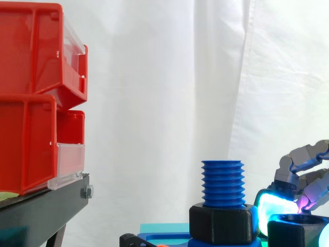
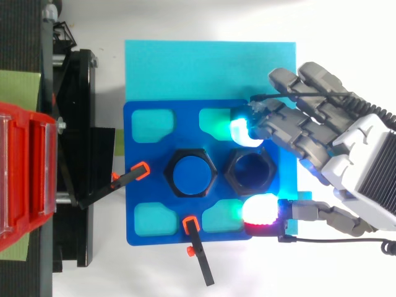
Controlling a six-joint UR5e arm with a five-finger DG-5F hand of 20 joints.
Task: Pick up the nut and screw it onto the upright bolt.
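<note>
the bolt (image 1: 222,182) stands upright in the middle of a plate (image 2: 139,185), with a base nut (image 1: 222,222) round its foot. seen from above, the loose nut (image 2: 249,170) is just right of the bolt, over the plate. the hand (image 2: 322,142) comes in from the right, at that nut. the plate lies on a mat (image 2: 185,68) on the bench (image 2: 247,272). a clamp (image 2: 127,178) sits at the plate's left edge and a second clamp (image 2: 197,247) at its lower edge. bins (image 1: 31,103) are stacked on a stand (image 1: 46,206) to the left.

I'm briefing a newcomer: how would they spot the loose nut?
On the blue plate, two black hex nuts sit side by side. The loose nut is the one nearer the hand, between its glowing fingertips. Its hole is dark and empty; the other nut rings the blue bolt.
</note>
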